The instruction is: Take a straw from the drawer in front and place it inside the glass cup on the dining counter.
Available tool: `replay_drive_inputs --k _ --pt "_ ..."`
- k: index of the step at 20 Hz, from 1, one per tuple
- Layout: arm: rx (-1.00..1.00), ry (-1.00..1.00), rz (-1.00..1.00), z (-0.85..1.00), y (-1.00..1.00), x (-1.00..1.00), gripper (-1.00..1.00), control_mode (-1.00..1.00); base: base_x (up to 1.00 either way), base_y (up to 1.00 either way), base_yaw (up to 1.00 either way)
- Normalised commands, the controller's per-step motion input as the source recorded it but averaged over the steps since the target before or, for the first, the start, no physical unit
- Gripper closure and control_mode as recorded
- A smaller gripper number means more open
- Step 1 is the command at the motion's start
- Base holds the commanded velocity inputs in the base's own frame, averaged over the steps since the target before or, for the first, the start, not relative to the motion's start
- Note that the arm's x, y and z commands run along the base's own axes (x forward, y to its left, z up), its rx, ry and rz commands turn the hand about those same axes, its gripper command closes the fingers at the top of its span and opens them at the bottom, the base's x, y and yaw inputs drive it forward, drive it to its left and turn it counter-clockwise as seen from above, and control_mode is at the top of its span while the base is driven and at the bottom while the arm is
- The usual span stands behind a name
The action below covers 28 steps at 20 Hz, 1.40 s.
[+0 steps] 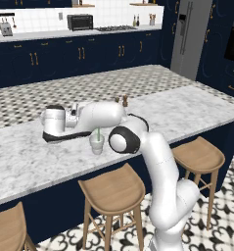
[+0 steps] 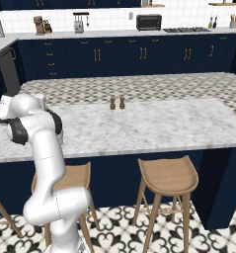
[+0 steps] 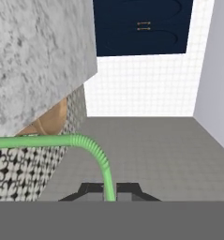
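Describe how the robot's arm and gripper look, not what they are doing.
The arm is glossy white, built of rounded, tube-like segments with dark caps and bands at the joints. No cables or markings are visible on it. The gripper shows two small dark fingertips in the hand view.

Bright, even rendered light, soft faint shadows, no glare, slightly coarse and pixelated throughout.

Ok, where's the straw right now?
In the left base view the straw stands in the glass cup on the dining counter; in the hand view the gripper holds it.
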Motion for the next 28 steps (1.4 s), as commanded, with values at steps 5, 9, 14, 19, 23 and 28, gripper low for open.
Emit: replay_drive_inputs --k 5,9,14,19,23,28 --pt "0.0 0.04 -0.04 -0.31 0.0 0.0 1.0 -1.0 0.0 0.0 0.0" --pt "0.0 0.07 -0.05 -0.46 0.0 0.0 1.0 -1.0 0.0 0.0 0.0" --pt "0.0 0.06 -0.05 -0.37 0.0 0.0 1.0 -1.0 0.0 0.0 0.0" --pt "0.0 0.0 -0.04 -0.01 0.0 0.0 -1.0 -1.0 0.0 0.0 0.0" --pt "0.0 0.0 -0.02 0.0 0.0 0.0 -1.0 -1.0 0.0 0.0 0.0" --pt "0.07 0.01 0.0 0.0 0.0 0.0 -1.0 -1.0 0.0 0.0 0.0"
